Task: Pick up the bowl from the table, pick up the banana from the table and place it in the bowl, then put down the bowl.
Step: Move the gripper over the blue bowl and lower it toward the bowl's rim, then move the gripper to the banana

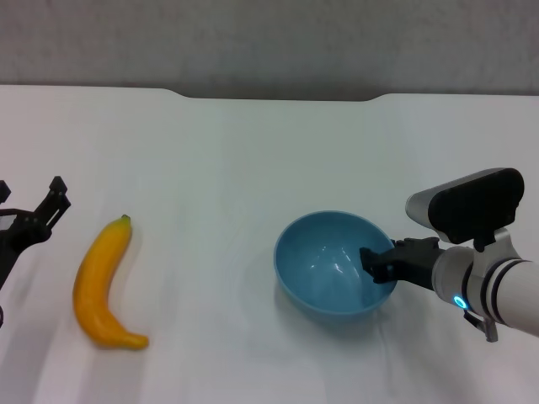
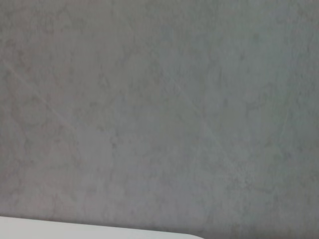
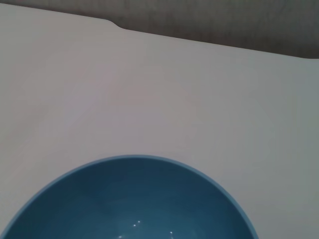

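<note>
The blue bowl (image 1: 333, 263) sits on the white bench (image 1: 253, 151), a bit to the right of the middle. It looks a little tipped, with its open side facing more to the left. The right hand (image 1: 377, 263) is at the bowl's right rim. One dark finger (image 1: 373, 258) is inside the bowl, against its wall. The hand is closing on the rim, not yet gripping the bowl (the other finger is hidden behind the wall of the bowl). The white right arm comes in from the right edge, with a small blue light on it.

The banana (image 1: 103, 284) lies flat on the bench, far to the left, well apart from the bowl. Its dark green stem tip points away from the robot. Its fat curved end is nearer the robot.

The left hand (image 1: 38, 217) is at the left edge, just beside the banana but not touching it. Its two black fingers are spread apart, and nothing is between them.

The right wrist view looks over the bowl (image 3: 130, 199) and across the bare bench (image 3: 149, 89) to the notch in its far edge. The left wrist view shows mostly a grey wall (image 2: 159, 109) and a thin strip of the bench (image 2: 75, 232).
</note>
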### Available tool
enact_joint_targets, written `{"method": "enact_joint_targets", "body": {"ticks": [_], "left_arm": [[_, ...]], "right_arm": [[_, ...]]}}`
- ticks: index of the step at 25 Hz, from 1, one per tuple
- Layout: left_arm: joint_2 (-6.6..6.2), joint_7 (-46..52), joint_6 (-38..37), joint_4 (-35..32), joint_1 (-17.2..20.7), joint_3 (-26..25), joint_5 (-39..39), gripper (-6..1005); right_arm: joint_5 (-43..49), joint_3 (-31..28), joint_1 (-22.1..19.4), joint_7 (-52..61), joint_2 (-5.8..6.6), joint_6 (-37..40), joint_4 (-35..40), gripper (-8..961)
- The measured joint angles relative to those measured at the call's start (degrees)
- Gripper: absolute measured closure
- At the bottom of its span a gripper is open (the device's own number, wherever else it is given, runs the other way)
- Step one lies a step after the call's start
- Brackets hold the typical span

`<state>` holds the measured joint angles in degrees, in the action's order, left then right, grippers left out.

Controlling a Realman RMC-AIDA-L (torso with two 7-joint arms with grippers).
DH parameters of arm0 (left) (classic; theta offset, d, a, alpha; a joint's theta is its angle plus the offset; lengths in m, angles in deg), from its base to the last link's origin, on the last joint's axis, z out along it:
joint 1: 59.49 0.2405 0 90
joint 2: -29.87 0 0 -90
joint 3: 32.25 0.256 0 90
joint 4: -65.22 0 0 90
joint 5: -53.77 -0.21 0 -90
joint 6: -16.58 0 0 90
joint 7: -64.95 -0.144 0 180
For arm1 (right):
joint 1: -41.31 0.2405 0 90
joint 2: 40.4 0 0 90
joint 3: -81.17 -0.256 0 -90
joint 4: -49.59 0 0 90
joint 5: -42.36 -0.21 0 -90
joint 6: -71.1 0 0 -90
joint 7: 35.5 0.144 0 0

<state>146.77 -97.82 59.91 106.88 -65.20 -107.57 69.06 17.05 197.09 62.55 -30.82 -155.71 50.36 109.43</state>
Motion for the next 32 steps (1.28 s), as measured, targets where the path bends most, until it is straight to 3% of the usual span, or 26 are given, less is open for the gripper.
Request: {"method": "enact_joint_targets", "body": {"ticks": [9,17,25,28,32], "left_arm": [[0.0,0.0,0.06,0.0,0.05,0.0,0.0,109],[0.0,0.0,0.1,0.0,0.16,0.71,0.0,108],[-0.09,0.28,-0.58,0.64,0.43,1.83,0.0,108],[-0.36,0.48,-6.5,6.67,2.21,2.98,-0.63,109],[-0.48,0.63,-27.4,21.72,4.89,2.06,-4.0,109]], "right_arm": [[0.18,0.08,-0.26,-0.26,0.0,0.0,0.17,731],[0.5,-0.26,-1.78,-0.16,0.0,1.35,0.56,891],[0.47,-2.67,-4.66,-0.11,0.16,2.77,2.44,904],[0.64,-3.44,-6.45,-0.43,0.3,3.59,4.59,905],[1.45,-4.1,-7.19,-0.56,0.35,3.94,5.48,906]]}}
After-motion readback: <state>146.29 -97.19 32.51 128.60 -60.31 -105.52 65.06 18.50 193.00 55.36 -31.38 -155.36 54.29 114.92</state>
